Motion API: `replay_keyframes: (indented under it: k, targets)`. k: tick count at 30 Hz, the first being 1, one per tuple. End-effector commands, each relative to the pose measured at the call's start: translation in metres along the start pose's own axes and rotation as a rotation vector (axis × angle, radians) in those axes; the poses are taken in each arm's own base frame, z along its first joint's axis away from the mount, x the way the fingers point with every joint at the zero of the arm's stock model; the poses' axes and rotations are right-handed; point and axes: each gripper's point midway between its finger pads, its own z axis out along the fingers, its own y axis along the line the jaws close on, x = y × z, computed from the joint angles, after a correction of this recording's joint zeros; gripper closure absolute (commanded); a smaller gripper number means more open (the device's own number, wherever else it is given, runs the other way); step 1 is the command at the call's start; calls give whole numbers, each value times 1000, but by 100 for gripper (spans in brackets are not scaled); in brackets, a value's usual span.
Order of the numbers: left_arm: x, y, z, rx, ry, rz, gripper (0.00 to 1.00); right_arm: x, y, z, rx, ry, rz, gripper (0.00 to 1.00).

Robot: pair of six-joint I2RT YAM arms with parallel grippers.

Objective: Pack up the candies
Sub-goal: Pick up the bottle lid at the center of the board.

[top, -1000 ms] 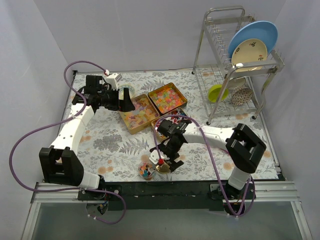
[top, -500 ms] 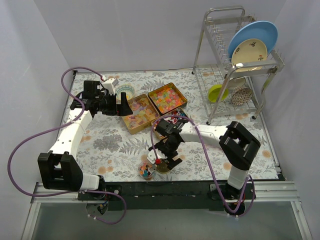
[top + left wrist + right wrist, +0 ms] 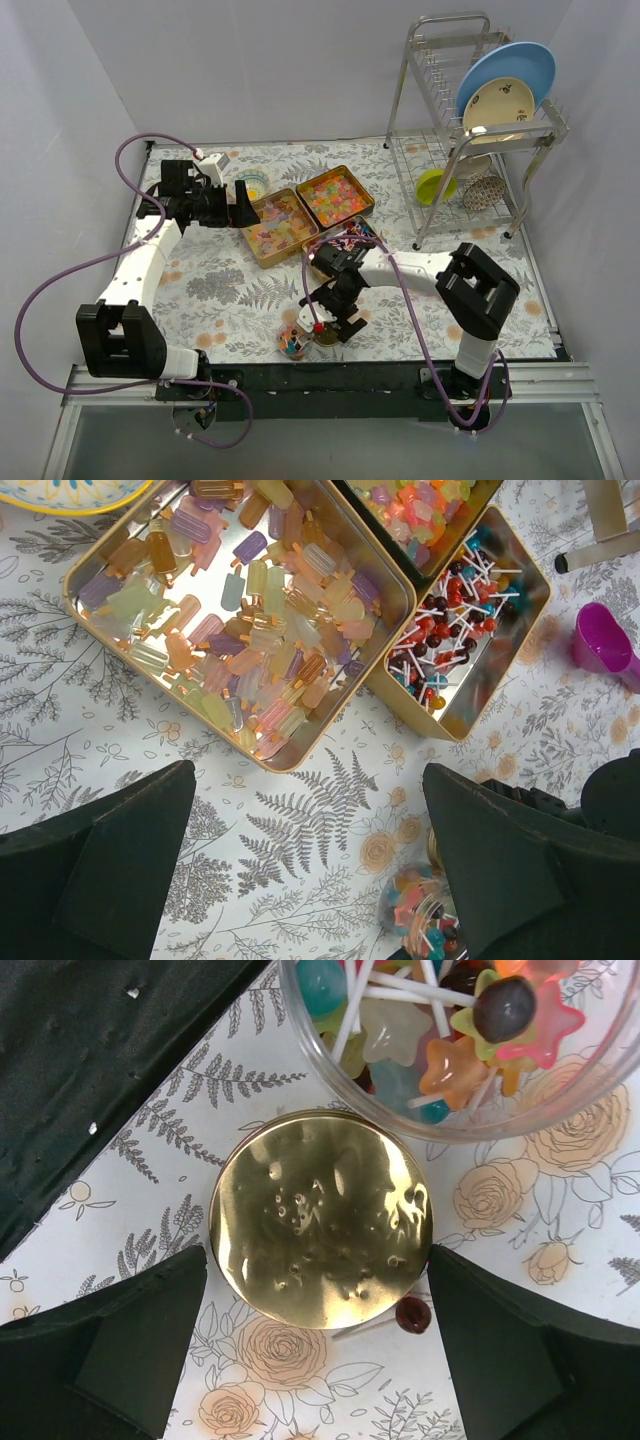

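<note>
Pale gummies (image 3: pixel 240 610) fill one gold tin, bright jellies (image 3: pixel 420 505) a second, and stick candies (image 3: pixel 455 605) a third. A glass jar (image 3: pixel 460 1040) holds mixed candies; it also shows in the top view (image 3: pixel 292 343). One dark red stick candy (image 3: pixel 412 1314) lies loose on the table. My right gripper (image 3: pixel 318 1290) is open and low over the round gold lid (image 3: pixel 320 1220), one finger close at each side of it. My left gripper (image 3: pixel 305 880) is open and empty, high above the table near the tins (image 3: pixel 275 228).
A magenta scoop (image 3: pixel 605 645) lies right of the tins. A yellow-rimmed bowl (image 3: pixel 250 183) sits behind them. A metal dish rack (image 3: pixel 470 130) with plates stands at the back right. The right arm (image 3: pixel 400 268) crosses in front of the third tin.
My left gripper has moved only slightly to the left. My right gripper has shifted slightly left and settled over the gold lid.
</note>
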Motion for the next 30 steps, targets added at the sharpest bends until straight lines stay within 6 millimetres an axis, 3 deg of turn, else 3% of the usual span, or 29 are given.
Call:
replay_keyframes:
  k: [1,4,9,11,19,24,29,30]
  targets:
    - [-9,6,-6,-24,-43,8,2,-2,9,8,-30,-6,-14,2]
    - [-8,9,-9,-33,-49,0,2,-2,6,11,-17,0,-1,3]
    - [-12,12,-14,-46,-66,6,2,-1,-2,7,17,27,49,21]
    - [-15,11,-14,-41,-75,15,2,-3,-2,0,15,41,65,23]
    - [-37,2,-12,8,-125,22,2,-20,7,-54,46,130,47,24]
    - [-50,2,-15,-5,-159,33,2,-45,-11,-80,114,104,77,24]
    - [-56,7,-19,-43,-180,27,2,-67,-39,-79,138,79,89,24]
    - [-56,8,-20,-49,-181,25,2,-80,-46,-79,147,68,62,24]
